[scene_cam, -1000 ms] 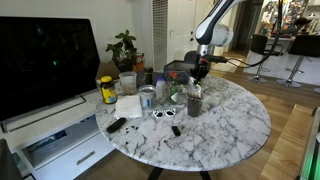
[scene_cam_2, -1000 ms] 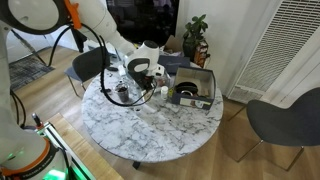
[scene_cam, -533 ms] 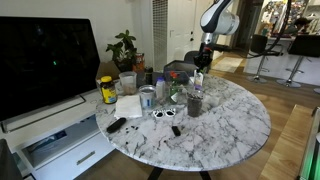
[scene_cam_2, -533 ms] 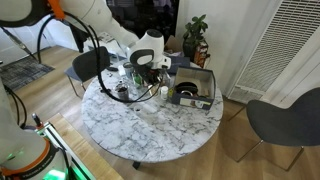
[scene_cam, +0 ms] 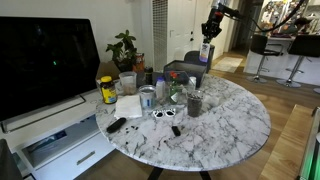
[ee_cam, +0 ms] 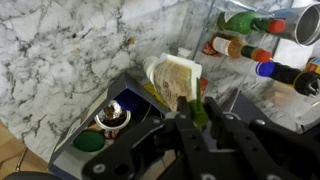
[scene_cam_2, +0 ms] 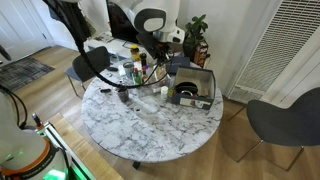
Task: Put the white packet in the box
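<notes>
Pincer (scene_cam: 206,31) risen | grips white packet (ee_cam: 172,78) | above box (ee_cam: 128,88)

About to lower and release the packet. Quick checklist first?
1. Grip: white packet held by the gripper: ok.
2. Alignment: box shows behind the packet in the wrist view; squarely overhead: cannot tell.
3. Room: round object and green object already in the box; free spot: cannot tell.
4. Height: gripper well above the table: ok.
5. Bottles beside the box, clear of the gripper: ok.
</notes>
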Controlling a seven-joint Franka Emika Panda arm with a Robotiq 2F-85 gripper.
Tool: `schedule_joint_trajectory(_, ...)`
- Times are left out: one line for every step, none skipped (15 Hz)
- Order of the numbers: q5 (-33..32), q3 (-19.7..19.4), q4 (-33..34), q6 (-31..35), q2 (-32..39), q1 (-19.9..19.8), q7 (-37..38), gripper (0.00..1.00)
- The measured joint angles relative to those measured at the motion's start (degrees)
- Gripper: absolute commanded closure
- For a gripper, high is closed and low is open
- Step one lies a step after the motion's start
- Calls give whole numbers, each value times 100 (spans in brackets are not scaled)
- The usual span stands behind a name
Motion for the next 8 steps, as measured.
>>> schedule_joint_trajectory(31,-31,197,-163,11,-6,85,79)
schedule_joint_trajectory(43,-44,355,-277,32,-8,158,79)
schedule_joint_trajectory(46,-44,446,-315,56,-6,195,79)
schedule_joint_trajectory(47,-43,479,-320,83,0,218,79)
schedule_joint_trajectory(47,-43,481,-320,106,2,226,79)
schedule_joint_trajectory(47,-43,481,-320,129,2,229,95)
schedule_joint_trajectory(47,-43,481,-320,145,2,230,95)
schedule_joint_trajectory(46,-43,481,-319,153,3,229,95)
